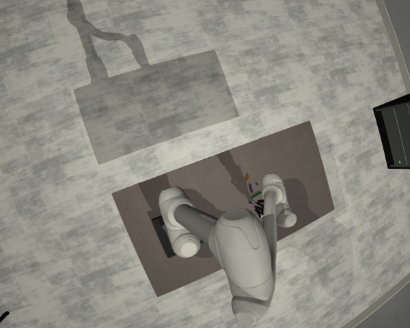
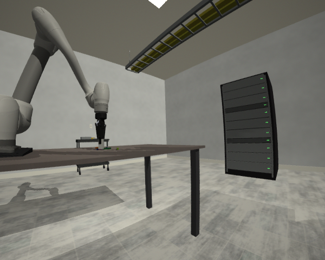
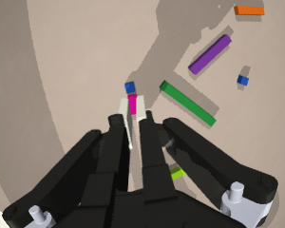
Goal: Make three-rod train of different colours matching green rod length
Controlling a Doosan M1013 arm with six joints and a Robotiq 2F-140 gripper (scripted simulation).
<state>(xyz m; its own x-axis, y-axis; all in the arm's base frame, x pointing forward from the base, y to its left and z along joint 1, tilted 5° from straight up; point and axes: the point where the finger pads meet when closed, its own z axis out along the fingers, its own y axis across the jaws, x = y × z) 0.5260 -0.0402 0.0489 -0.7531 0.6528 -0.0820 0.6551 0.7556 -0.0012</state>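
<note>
Claw (image 1: 260,209) (image 2: 101,144) (image 3: 134,108) pointing straight down, low at the table (image 1: 279,152) (image 2: 168,150) (image 3: 85,52), its fingers closed on the magenta rod (image 1: 252,203) (image 3: 132,104).

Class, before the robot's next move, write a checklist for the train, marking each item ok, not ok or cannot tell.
1. Short magenta rod between the pale fingertips of the black gripper: ok.
2. Small blue rod near the magenta rod's end: ok.
3. Their gap within tolerance: cannot tell.
4. Lime rod joined to complete the train: not ok, lies apart.
5. Long green rod apart from magenta: ok.
6. Magenta released: not ok.
</note>
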